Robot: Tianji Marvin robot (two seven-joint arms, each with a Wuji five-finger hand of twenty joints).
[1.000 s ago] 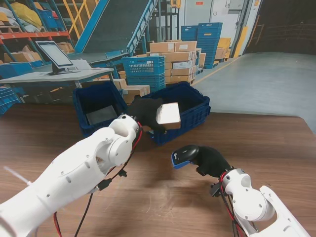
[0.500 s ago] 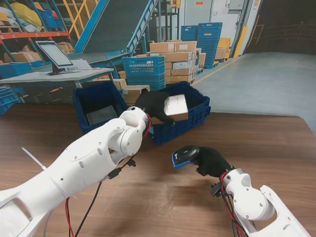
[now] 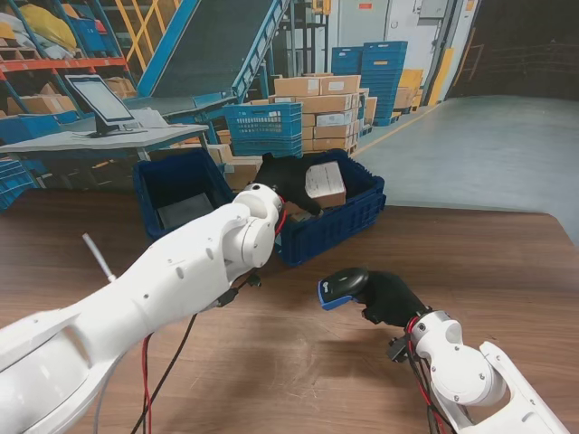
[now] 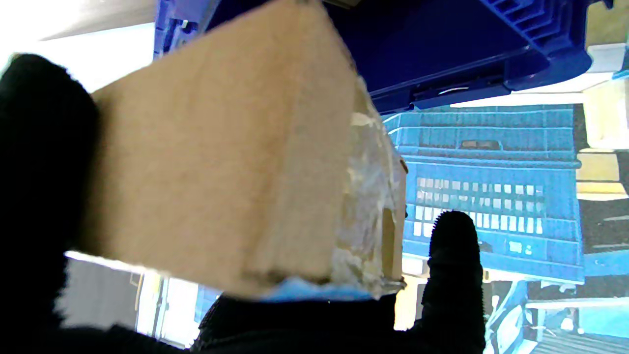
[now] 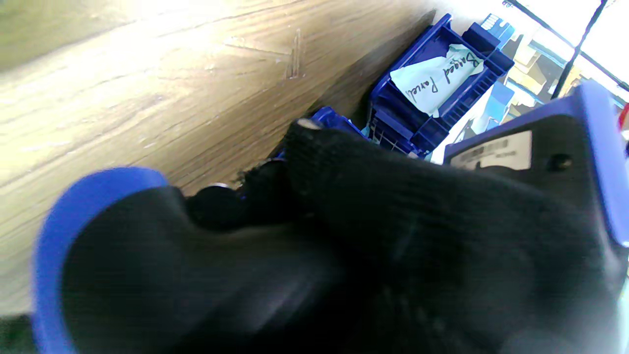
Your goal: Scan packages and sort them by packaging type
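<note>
Lowering needed before release: left hand [image 3: 285, 185] grips cardboard box [image 3: 324, 183] over right crate [image 3: 348, 220]; right hand [image 3: 391, 297], five o'clock, clasps scanner [image 3: 339, 287].

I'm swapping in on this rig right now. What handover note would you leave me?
Left robot hand: shut on the brown cardboard box with a white label, held over the right dark blue plastic crate.
Right robot hand: shut on the black and blue handheld scanner, above the wooden table.
Left dark blue plastic crate: holds a grey item.
Done: box lifted to the crate.
Left: release it; whether it was scanned is unclear.
</note>
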